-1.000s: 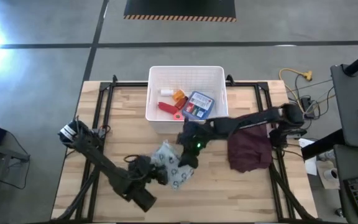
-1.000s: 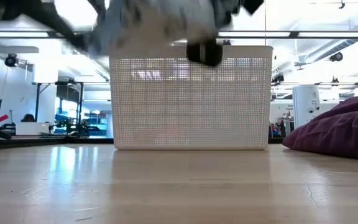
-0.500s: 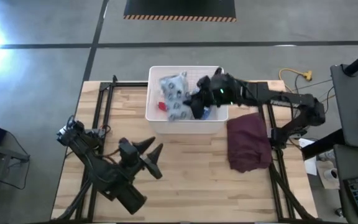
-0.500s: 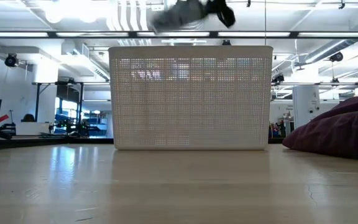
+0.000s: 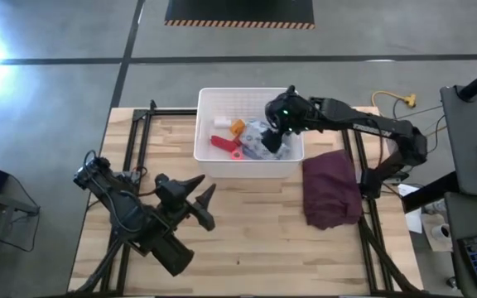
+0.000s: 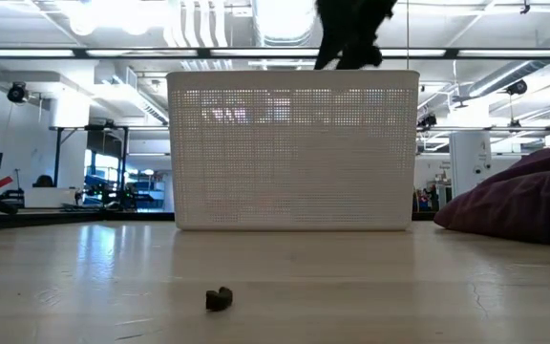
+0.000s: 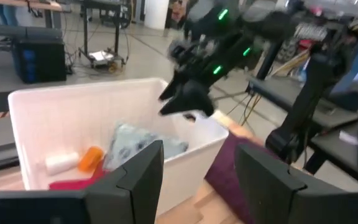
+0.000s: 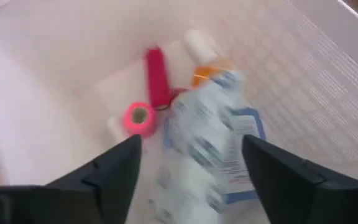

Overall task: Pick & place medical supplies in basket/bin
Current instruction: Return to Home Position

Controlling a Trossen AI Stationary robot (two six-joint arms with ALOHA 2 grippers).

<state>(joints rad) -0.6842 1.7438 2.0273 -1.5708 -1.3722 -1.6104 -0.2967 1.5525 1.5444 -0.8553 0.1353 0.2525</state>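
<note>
The white ribbed basket [image 5: 247,91] stands at the table's far middle, and the low view shows its wall [image 6: 294,153]. Inside, the white patterned pouch [image 8: 204,143] lies on the blue packet [image 8: 247,158], beside a red tube [image 8: 156,78], a pink roll [image 8: 138,118], an orange piece [image 8: 205,74] and a white bottle [image 8: 197,43]. My right gripper [image 5: 273,139] hangs open over the basket's right half, above the pouch [image 7: 135,146] and clear of it. My left gripper [image 5: 203,187] is open over the table's near left part.
The maroon cloth [image 5: 332,194] lies bunched on the table right of the basket. A small dark bit [image 6: 219,299] lies on the wood near the table's near edge. Black frame rails run along the table's left and right sides.
My right gripper carried the pouch from the table's middle up and toward the far edge, over the basket, and let it go. The pouch now lies inside on the blue packet. My left gripper rose higher above the table. A small dark bit has appeared on the table.
</note>
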